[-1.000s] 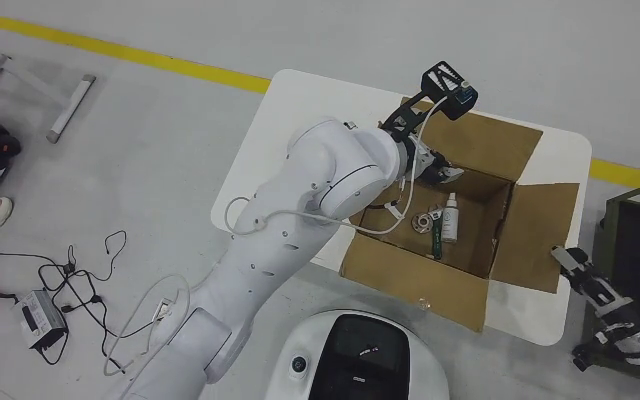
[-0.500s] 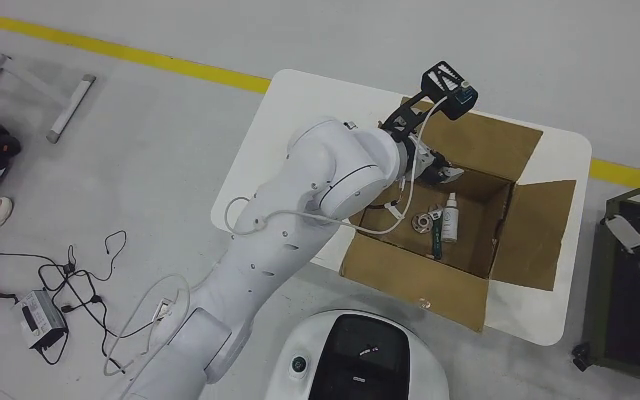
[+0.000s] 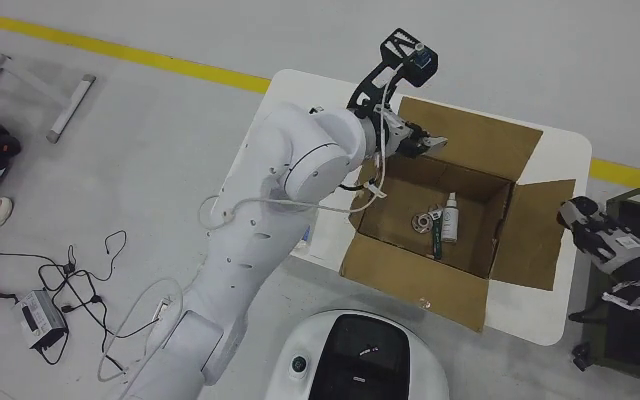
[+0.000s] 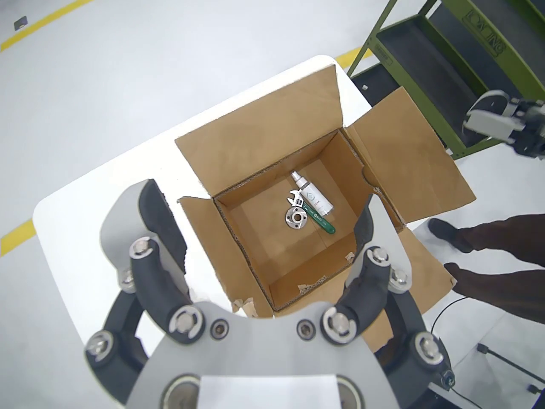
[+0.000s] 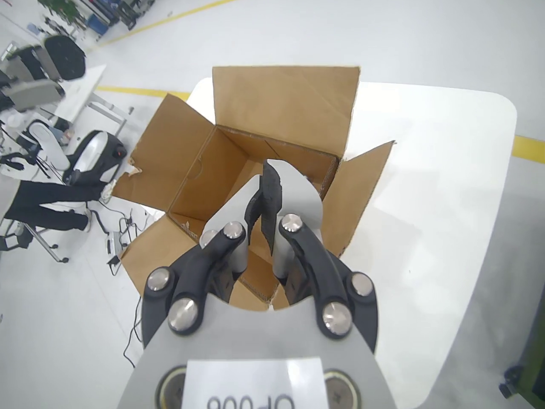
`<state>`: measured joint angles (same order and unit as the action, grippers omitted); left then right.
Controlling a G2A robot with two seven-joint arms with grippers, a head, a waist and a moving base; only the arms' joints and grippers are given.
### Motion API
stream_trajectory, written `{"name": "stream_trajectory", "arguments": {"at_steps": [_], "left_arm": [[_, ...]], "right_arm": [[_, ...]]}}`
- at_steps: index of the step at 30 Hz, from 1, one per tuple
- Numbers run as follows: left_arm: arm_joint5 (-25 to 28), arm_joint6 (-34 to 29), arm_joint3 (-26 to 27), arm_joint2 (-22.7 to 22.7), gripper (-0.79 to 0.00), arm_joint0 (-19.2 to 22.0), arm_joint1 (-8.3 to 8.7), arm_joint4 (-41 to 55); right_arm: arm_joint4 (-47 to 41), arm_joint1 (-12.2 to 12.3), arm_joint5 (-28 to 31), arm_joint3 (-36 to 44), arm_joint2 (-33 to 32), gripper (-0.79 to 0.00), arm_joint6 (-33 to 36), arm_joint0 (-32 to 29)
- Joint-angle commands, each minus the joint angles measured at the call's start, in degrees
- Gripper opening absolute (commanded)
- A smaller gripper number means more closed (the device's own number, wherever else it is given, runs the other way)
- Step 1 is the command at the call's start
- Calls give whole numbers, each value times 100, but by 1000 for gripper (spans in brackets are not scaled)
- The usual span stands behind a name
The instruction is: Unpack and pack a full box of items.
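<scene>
The left gripper (image 3: 425, 143) hangs with jaws spread wide, holding nothing, over the upper-left corner of the cardboard box (image 3: 470, 135), upper middle of the top view. The right gripper (image 3: 590, 222), pads pressed together, sits at the right edge. On the box floor a spray bottle (image 3: 451, 217), wrench (image 3: 436, 240) and metal flange (image 3: 428, 217) lie close together.

Bright, even overhead light leaves soft shadows inside the box (image 3: 415, 275); wrist views bow at the edges.
</scene>
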<state>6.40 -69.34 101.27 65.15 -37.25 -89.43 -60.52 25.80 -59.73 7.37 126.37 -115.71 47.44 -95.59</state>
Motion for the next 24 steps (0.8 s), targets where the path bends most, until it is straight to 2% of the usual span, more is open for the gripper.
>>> {"name": "stream_trajectory", "arguments": {"at_steps": [1, 5, 10, 20, 24], "left_arm": [[-110, 52, 5, 107, 0, -34, 24, -165], [-481, 440, 14, 151, 0, -177, 52, -671], [-1133, 1009, -57, -97, 0, -349, 58, -1836], [-1140, 1053, -59, -91, 0, -375, 58, -1821], [-802, 1666, -64, -4, 0, -582, 86, -1716]], "right_arm": [[179, 15, -46, -33, 170, -785, 65, 88], [271, 41, 5, -289, 439, -785, 137, 275], [-95, 71, 294, -824, 217, -785, 153, 419], [-95, 71, 294, -824, 217, -785, 153, 419], [33, 77, 277, -704, 452, -785, 60, 505]]}}
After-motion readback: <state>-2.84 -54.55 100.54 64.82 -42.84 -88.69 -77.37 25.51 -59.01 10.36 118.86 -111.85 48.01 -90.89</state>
